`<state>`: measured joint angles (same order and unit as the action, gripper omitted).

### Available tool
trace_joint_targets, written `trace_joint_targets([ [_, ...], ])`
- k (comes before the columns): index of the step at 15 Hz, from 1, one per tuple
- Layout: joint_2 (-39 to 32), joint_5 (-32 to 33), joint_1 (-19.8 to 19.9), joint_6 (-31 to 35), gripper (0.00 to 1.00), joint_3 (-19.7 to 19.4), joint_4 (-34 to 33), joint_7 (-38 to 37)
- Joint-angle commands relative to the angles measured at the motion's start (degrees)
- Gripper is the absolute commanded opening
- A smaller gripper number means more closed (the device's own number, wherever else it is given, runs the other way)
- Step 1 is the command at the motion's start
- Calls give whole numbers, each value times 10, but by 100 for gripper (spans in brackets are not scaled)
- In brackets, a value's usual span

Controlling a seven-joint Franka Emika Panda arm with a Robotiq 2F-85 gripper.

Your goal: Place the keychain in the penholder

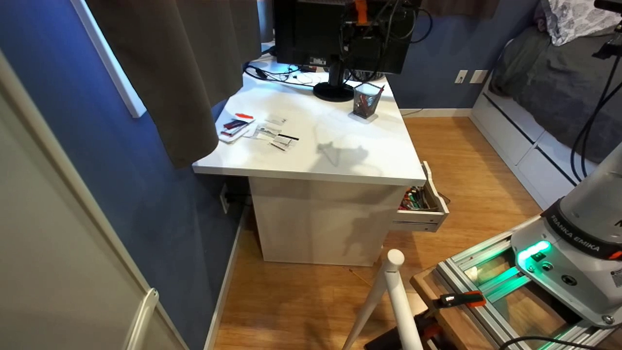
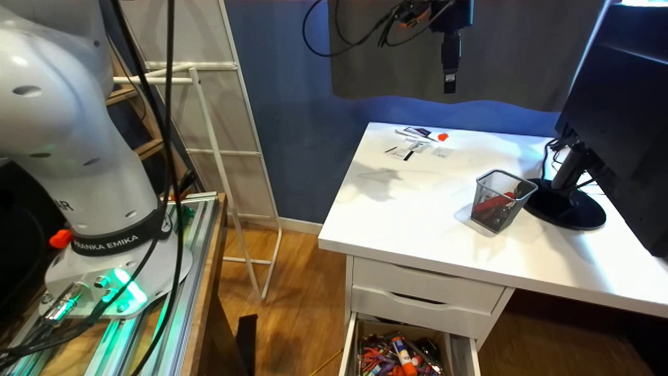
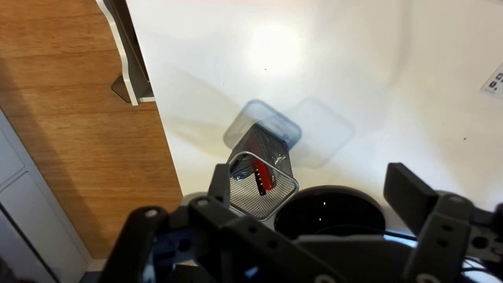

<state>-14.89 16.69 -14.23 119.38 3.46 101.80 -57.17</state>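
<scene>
- Keychain (image 1: 277, 146): the best match is a tiny, thin, dark, stick-like object lying on the white, smooth, rectangular desk (image 2: 417, 219); it is too small to confirm.
- The white, rounded robot arm (image 2: 78, 130) stands on a frame of metal rails (image 2: 202, 240). Above the desk, in an exterior view, its black, two-fingered gripper (image 2: 450, 86) hangs with the tips pointing straight down.
- In the wrist view the dark, blocky fingers (image 3: 410, 192) stand wide apart, with nothing held between them.
- The keychain lies flat. Its long axis slants to the desk's end edge, one tip toward the brown fabric curtain (image 1: 170, 73), the other toward the room; which tip is its front I cannot tell.
- Just beside it lie white and clear flat papers and cards (image 1: 266, 132) and a short black strip (image 1: 288, 137).
- Well apart from it, the dark, square-mouthed wire-mesh penholder (image 3: 259, 202) stands upright on the desk, holding a slim red item (image 3: 265, 177) among other things.
- Near the penholder is the round, glossy black base (image 2: 569, 214) of a black computer monitor (image 1: 306, 34).
- Below the desktop, a white drawer (image 1: 418, 218) full of coloured stationery stands open.
- The floor (image 1: 291, 306) is yellow-brown wood; the wall (image 1: 160, 209) is deep blue, and a bed (image 1: 539, 87) with a dark grey cover stands across the room.
</scene>
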Motion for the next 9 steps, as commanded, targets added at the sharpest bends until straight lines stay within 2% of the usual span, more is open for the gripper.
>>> trace_joint_targets([
  [1, 85, -57, 32, 8, 100, 16, 97, 142],
  [2, 98, -71, 38, 7, 100, 15, 114, 183],
  [3, 52, -39, 23, -2, 100, 10, 56, 117],
  [5, 75, -51, 33, -2, 100, 11, 85, 159],
  [9, 84, -52, 35, -1, 100, 14, 98, 170],
])
